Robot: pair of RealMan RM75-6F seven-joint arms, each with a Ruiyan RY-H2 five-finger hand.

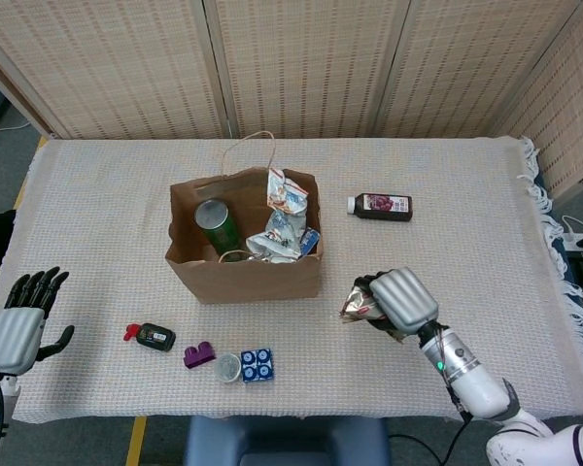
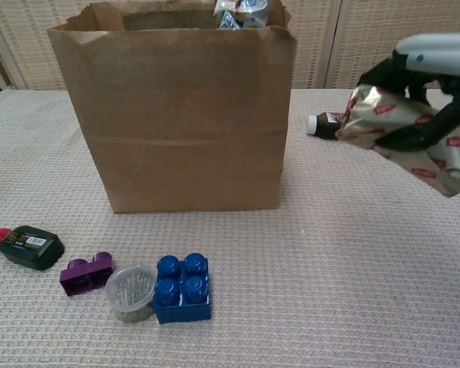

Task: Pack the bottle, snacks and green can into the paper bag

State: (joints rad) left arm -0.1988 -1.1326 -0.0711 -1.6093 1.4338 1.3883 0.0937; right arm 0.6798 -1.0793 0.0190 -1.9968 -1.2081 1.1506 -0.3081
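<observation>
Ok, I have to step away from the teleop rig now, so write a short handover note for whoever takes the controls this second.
Right hand: holds a gold snack packet in the air, right of the paper bag.
Left hand: open, idle at the table's left edge.
Done: green can and several snack packets stand in the bag.
Left: drop the gold packet into the bag, then fetch the bottle, lying on its side on the table behind and right of the bag.
The blocks and small items in front of the bag are not part of the job.

A woven folding screen of tan panels is set behind the table, which is covered by a pale textured cloth fringed at one end. Grey floor is seen beside it.
</observation>
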